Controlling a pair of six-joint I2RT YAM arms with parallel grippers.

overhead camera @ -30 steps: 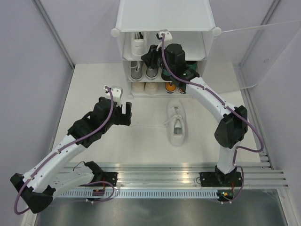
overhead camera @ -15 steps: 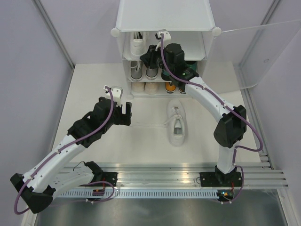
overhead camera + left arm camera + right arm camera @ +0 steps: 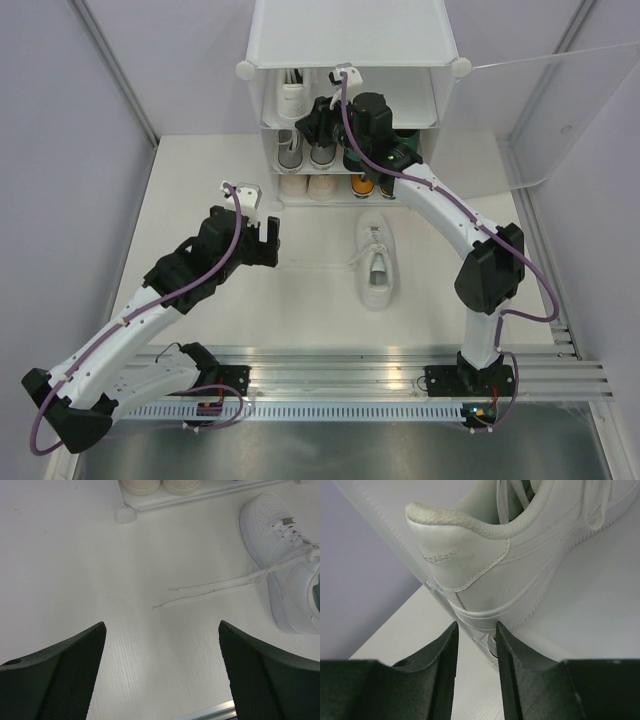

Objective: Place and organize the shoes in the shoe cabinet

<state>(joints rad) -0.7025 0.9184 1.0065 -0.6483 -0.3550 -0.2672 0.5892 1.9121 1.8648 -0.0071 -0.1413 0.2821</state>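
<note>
The white shoe cabinet stands at the back. Its top shelf holds one white sneaker. My right gripper reaches into that shelf. In the right wrist view it sits just behind the sneaker's heel, jaws a narrow gap apart with nothing between them. Grey lace-ups and dark green shoes are on the middle shelf, cream and orange pairs on the bottom. The other white sneaker lies on the table. My left gripper hovers open and empty left of it.
In the left wrist view the loose sneaker trails its laces across the table towards my left gripper. The cabinet's round foot shows at the top. The frosted door stands open at the right.
My right gripper has shifted very slightly left inside the top shelf. The left arm and the shoe on the table have not moved.
</note>
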